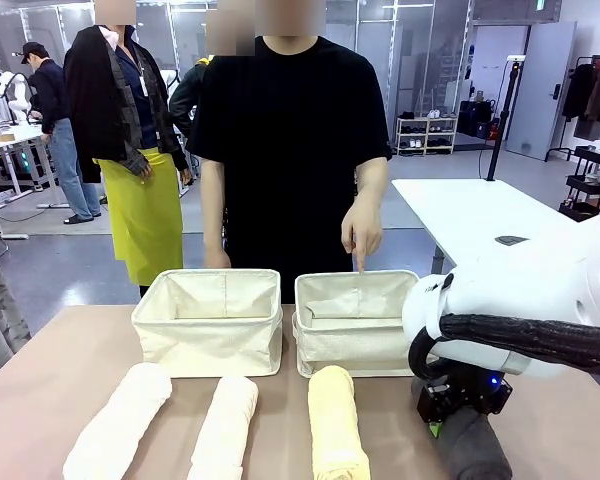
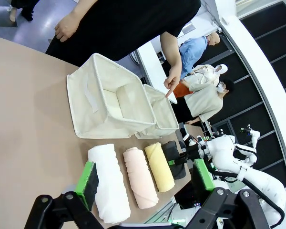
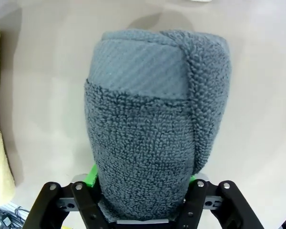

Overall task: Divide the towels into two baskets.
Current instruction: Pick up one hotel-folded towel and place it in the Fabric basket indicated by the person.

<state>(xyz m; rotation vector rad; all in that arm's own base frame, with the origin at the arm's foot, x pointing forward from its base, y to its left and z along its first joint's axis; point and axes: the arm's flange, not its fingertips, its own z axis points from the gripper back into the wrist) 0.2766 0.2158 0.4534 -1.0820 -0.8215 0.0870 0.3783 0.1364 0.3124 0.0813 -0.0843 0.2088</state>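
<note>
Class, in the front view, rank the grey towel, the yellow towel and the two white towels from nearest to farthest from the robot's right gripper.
1. grey towel: in the right gripper, far right of the row.
2. yellow towel: next to the left, in front of the right basket.
3. middle white towel: left of centre.
4. leftmost white towel: far left.
</note>
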